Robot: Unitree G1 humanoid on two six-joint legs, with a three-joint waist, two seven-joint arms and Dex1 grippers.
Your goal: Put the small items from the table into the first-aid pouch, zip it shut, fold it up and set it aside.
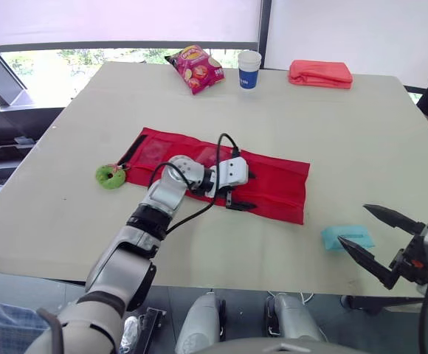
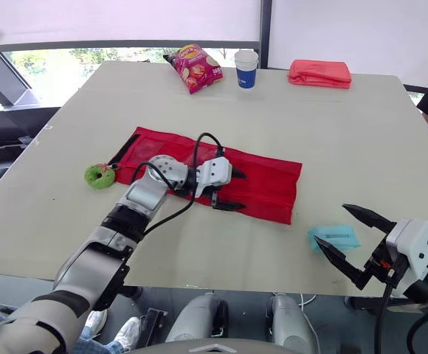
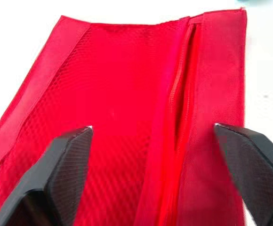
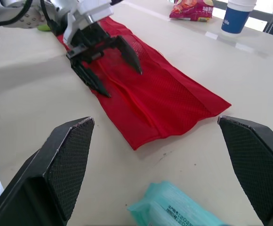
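Well, with both my left gripper [image 1: 248,191], mid-frame, and right gripper [image 1: 353,224], lower right, spread open, I'd pinch the limp, thin red mesh pouch [image 1: 282,184] beside its zipper [image 3: 178,94].

Silver arm [image 1: 162,199], black cable [image 1: 226,135] — white left gripper [image 1: 249,190].

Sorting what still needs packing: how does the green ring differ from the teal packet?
The green ring is round with a hole; the teal packet is flat and rectangular. The green ring lies by the left end of the red pouch; the teal packet lies off its right end, near the open right gripper. Both rest on the table, outside the pouch, held by no gripper.
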